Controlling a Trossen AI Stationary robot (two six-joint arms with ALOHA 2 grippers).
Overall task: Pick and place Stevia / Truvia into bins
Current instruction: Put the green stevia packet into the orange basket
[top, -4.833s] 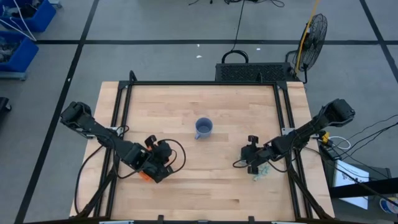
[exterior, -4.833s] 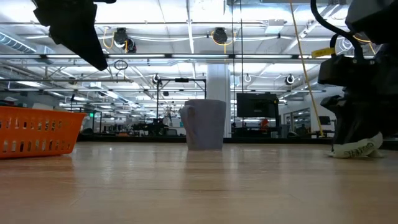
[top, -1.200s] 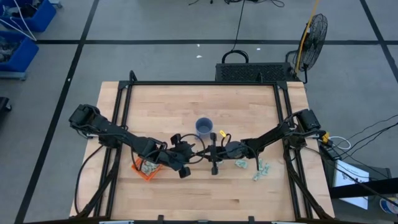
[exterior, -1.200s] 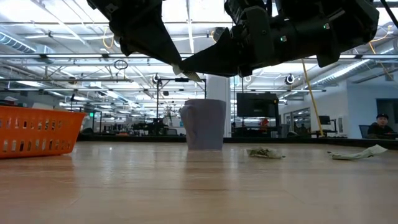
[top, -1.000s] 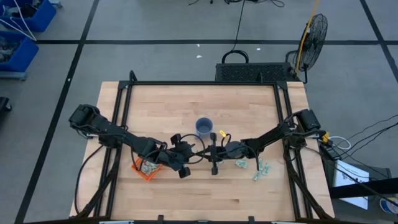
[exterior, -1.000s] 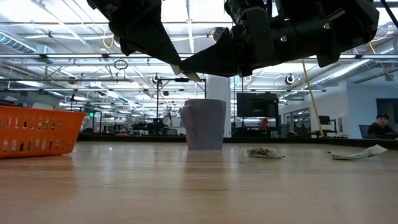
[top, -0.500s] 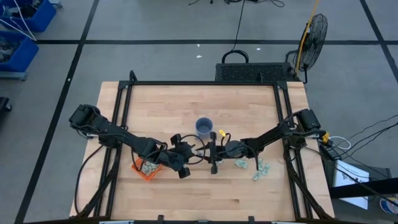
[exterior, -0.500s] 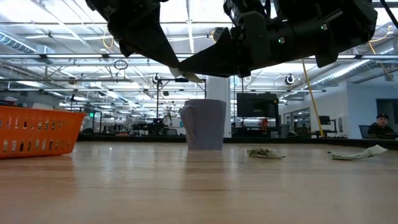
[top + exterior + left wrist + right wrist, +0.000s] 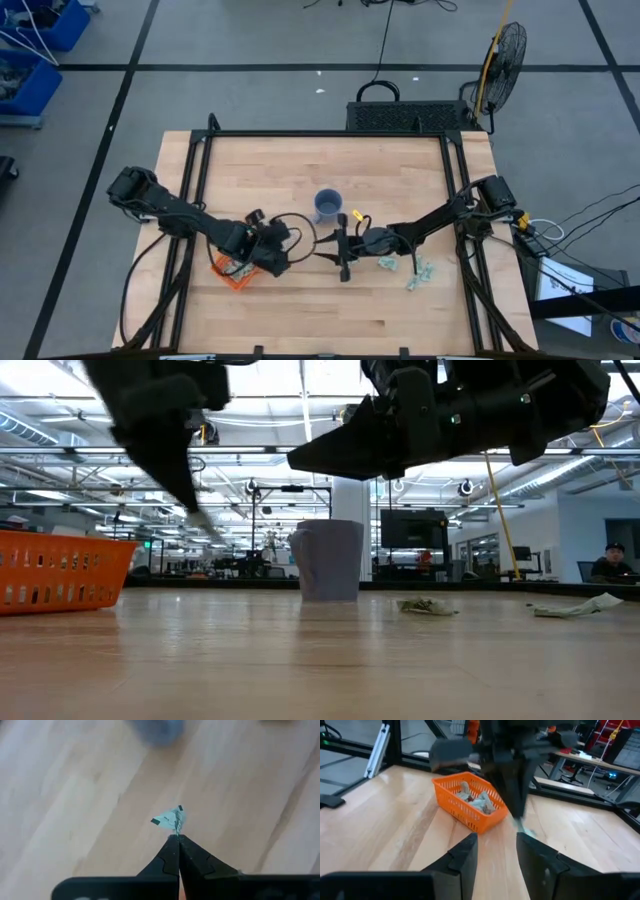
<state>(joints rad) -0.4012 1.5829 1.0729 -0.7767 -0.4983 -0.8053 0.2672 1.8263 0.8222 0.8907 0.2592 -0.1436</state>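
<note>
Right gripper [image 9: 495,851] in mid-table, fingers spread, nothing between them. Beyond it, left gripper [image 9: 177,838] pinched closed on one Stevia packet [image 9: 170,817], above the wood. Farther off, orange bin [image 9: 465,802] has several packets [image 9: 479,799] inside. More loose packets [image 9: 415,272] near the right edge. Blue-grey mug [image 9: 328,205] at centre; contents not visible.

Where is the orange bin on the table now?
In the high view, the orange bin sits on the table's left front part, beside the left end effector.
</note>
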